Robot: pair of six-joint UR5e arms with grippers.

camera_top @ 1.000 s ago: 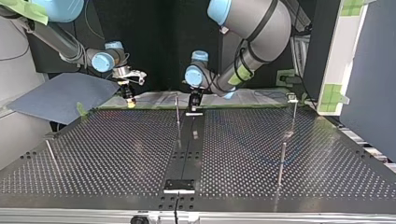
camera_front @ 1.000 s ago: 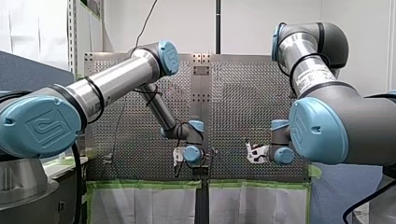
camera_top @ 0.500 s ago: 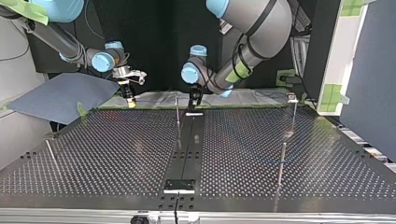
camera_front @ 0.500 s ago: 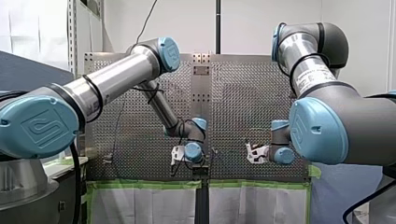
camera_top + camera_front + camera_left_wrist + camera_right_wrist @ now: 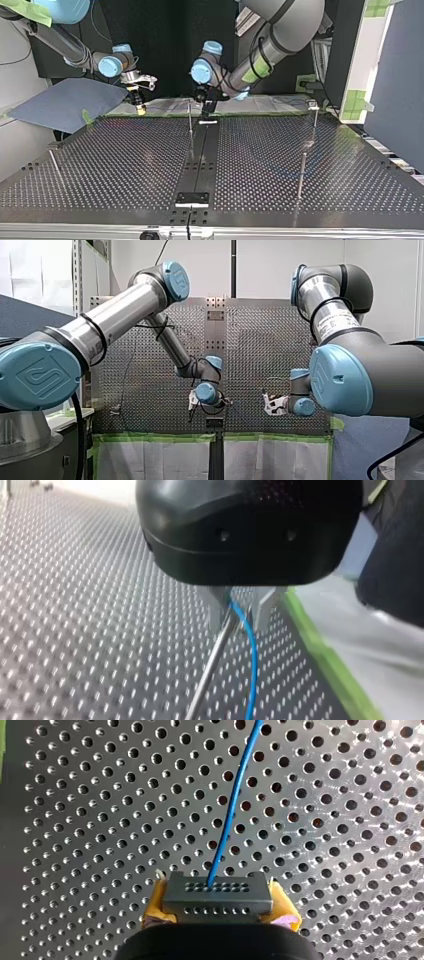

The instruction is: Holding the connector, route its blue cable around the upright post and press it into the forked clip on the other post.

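Observation:
In the right wrist view my right gripper [image 5: 217,909] is shut on a dark grey connector [image 5: 216,892], which sits between its yellow pads [image 5: 156,904]. A blue cable [image 5: 231,805] leaves the connector and runs ahead over the perforated plate. In the left wrist view my left gripper [image 5: 241,622] is open, its metal fingers [image 5: 217,611] apart. The blue cable [image 5: 252,665] and the top of a thin metal post [image 5: 212,665] lie between them. In the top view my left gripper [image 5: 207,106] hangs beside that post [image 5: 190,119], and my right gripper [image 5: 139,106] is at the left, near the table's far edge.
More thin posts stand on the perforated table [image 5: 125,160] in the top view: two at the right [image 5: 315,122] [image 5: 301,175] and one at the left [image 5: 55,165]. A black strip [image 5: 202,160] runs down the middle. Green tape [image 5: 325,665] lines the table's edge.
My left gripper has opened, and its wrist has risen and swung towards the top view's left, staying by the post. My right arm and the connector have not moved.

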